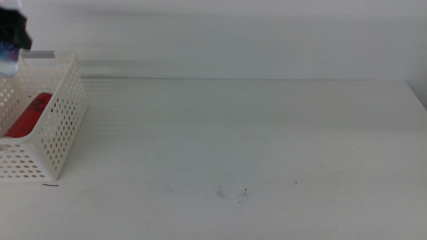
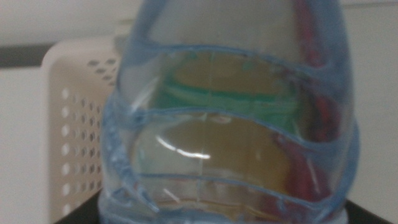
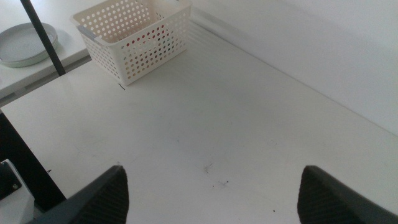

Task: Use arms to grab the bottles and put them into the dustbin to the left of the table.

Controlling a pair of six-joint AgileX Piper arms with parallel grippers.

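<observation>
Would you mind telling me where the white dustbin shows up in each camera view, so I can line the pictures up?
Middle view: dustbin at the left edge, red can inside.
Left wrist view: its perforated wall shows behind the clear water bottle that fills the picture, in the left end effector.
Right wrist view: dustbin far across the table.
Shared landmark: the perforated dustbin wall.

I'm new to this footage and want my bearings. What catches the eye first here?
The clear water bottle fills the left wrist view, held by the left gripper above the white basket at the table's left edge. A red can already lies inside the basket. The right gripper waits open over the white table.
</observation>
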